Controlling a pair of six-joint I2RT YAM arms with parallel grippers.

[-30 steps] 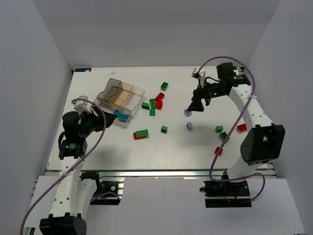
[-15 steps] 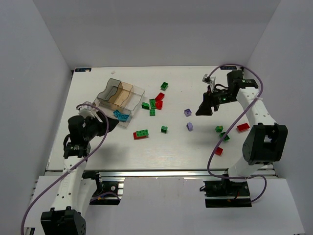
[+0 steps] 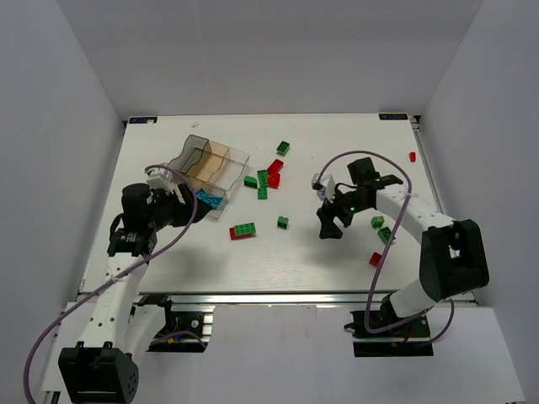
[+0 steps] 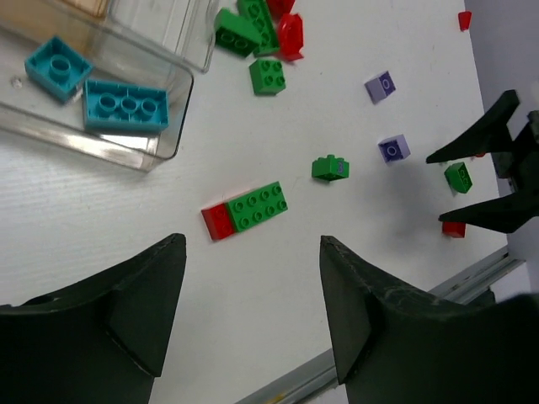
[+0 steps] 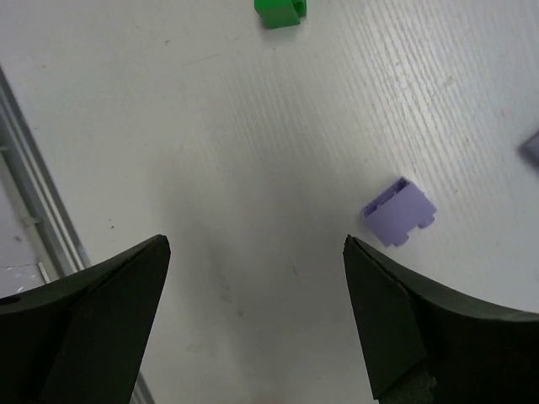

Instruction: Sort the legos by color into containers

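The containers are one clear tray (image 3: 195,160) at the back left; its nearest compartment (image 4: 160,145) holds two cyan legos (image 4: 125,104). Green, red and purple legos lie loose across the table. My left gripper (image 4: 253,244) is open and empty, high over bare table just in front of a red-and-green plate (image 4: 244,210). My right gripper (image 5: 255,244) is open and empty too, above bare table, with a light purple brick (image 5: 399,211) just beyond its right finger. In the top view the right gripper (image 3: 330,227) hangs at mid table and the left gripper (image 3: 187,209) beside the tray.
A cluster of green and red bricks (image 3: 266,175) lies right of the tray. A small green brick (image 3: 283,222) sits mid table, more green (image 3: 381,227) and red (image 3: 376,258) to the right, one red (image 3: 412,156) at the far right edge. The table's metal front rail (image 5: 34,210) runs close by.
My right arm has swung from the back right down to mid table near the purple bricks, its jaws wider. The left gripper has shifted slightly toward the tray.
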